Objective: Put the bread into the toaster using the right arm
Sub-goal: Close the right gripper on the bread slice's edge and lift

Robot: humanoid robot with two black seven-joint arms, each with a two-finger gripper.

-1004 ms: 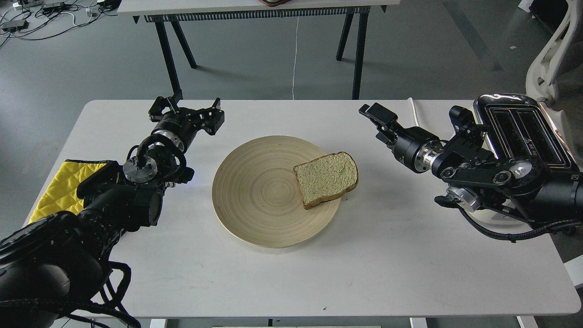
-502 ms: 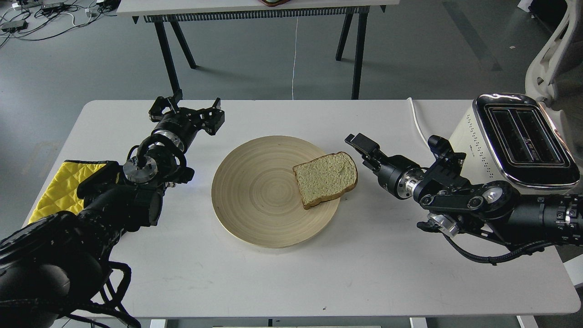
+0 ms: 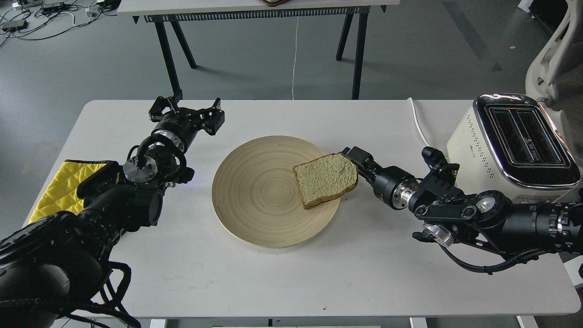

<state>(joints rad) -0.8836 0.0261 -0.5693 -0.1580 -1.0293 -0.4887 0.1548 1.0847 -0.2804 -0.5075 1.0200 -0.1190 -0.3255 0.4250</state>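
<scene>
The bread [image 3: 325, 178], a tan slice with a brown crust, lies flat on the right side of a round wooden plate [image 3: 255, 200], its edge overhanging the rim. My right gripper [image 3: 354, 157] is low over the table at the slice's right crust. It is seen from the side, so I cannot tell its fingers apart or whether it touches the bread. The cream-white toaster [image 3: 510, 146] stands at the table's right edge with both slots empty, behind my right arm. My left gripper [image 3: 186, 111] is open and empty, at the far left of the plate.
A yellow quilted cloth [image 3: 57, 184] lies at the table's left edge under my left arm. The toaster's white cord [image 3: 418, 120] runs off the back edge. A second table with black legs [image 3: 357, 50] stands behind.
My right arm has swung left and down from in front of the toaster to the bread's right edge, uncovering the toaster. The bread, plate and left arm have not moved.
</scene>
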